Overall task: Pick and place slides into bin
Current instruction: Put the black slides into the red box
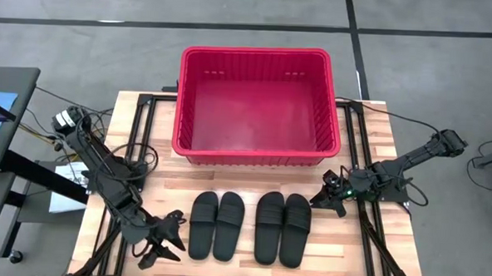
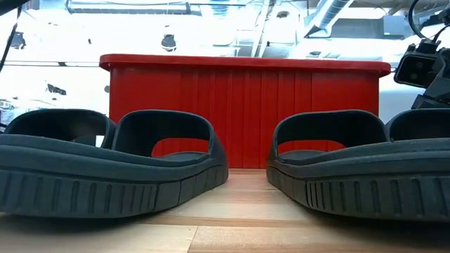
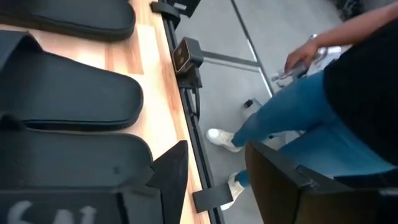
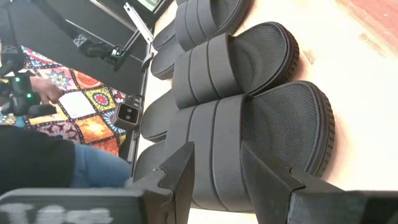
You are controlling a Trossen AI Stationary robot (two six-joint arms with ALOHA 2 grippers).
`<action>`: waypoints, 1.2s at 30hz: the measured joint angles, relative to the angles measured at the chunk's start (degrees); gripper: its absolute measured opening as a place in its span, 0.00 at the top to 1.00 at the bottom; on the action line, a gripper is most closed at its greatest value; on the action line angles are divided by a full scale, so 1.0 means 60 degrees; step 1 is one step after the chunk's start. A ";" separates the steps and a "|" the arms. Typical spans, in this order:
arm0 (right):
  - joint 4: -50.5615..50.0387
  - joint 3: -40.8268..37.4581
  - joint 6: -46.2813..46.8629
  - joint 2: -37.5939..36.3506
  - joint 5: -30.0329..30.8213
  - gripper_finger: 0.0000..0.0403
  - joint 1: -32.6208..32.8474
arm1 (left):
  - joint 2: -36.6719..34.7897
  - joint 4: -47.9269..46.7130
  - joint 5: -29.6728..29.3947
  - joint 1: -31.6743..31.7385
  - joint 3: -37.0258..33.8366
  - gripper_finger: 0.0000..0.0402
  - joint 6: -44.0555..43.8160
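Note:
Four black slides lie side by side, soles down, near the table's front edge: one pair [image 1: 216, 226] on the left and one pair [image 1: 283, 228] on the right. They fill the low view's foreground [image 2: 112, 165]. The red bin [image 1: 256, 105] stands behind them at the far middle and nothing shows inside it. My left gripper [image 1: 172, 237] is open just left of the leftmost slide [image 3: 68, 93]. My right gripper [image 1: 323, 200] is open just right of the rightmost slide [image 4: 261, 137], at its far end. Neither gripper touches a slide.
Dark metal frame rails [image 1: 137, 150] run along both sides of the wooden table [image 1: 253, 176]. A person in jeans [image 3: 298, 112] stands beyond the table's near edge. A low camera [image 3: 185, 55] sits at that edge. Bare wood lies between the bin and the slides.

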 joint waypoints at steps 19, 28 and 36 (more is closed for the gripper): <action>0.0000 0.0000 0.0000 -0.0003 0.0000 0.69 0.0002 | 0.4752 -0.4984 0.0008 0.0433 0.4544 0.62 0.0605; 0.0000 -0.0002 0.0000 -0.0002 0.0000 0.69 0.0002 | 0.6328 -0.6484 0.1037 0.0448 0.5730 0.62 0.0484; 0.0000 0.0000 0.0000 -0.0003 0.0004 0.69 0.0000 | 0.6411 -0.7208 0.0673 0.0643 0.5818 0.62 0.0052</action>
